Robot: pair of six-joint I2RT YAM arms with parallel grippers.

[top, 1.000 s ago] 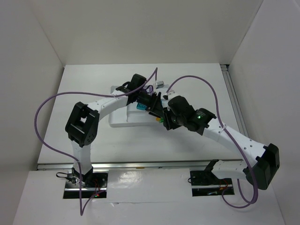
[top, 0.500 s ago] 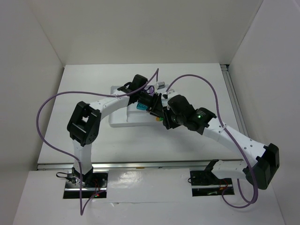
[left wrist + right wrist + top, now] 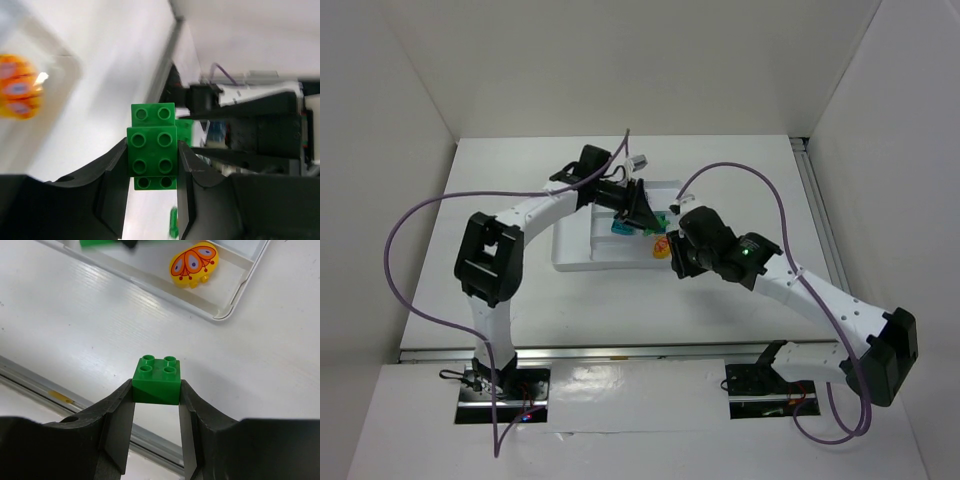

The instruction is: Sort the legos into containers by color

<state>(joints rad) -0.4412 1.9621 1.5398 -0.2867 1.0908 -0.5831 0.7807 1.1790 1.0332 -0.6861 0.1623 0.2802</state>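
Observation:
My left gripper (image 3: pixel 153 146) is shut on a green lego (image 3: pixel 152 130), two stacked pieces, held over the white tray (image 3: pixel 582 245). In the top view the left gripper (image 3: pixel 642 208) hangs above the tray's right part, the green lego (image 3: pixel 660 218) at its tip. My right gripper (image 3: pixel 156 390) is shut on a green 2x2 lego (image 3: pixel 156 374) above the table, just off the tray's near right corner (image 3: pixel 220 315). A yellow-with-red lego (image 3: pixel 194 264) lies in the tray's right section. A teal lego (image 3: pixel 620 228) lies in the tray. A purple lego shows partly behind the left gripper.
Purple cables loop over both arms. A metal rail (image 3: pixel 30 377) runs along the table's near edge below my right gripper. White walls close in the table on three sides.
The left arm has swung back and left, drawing its gripper away from the right gripper. The two grippers now stand apart, and the yellow lego shows between them.

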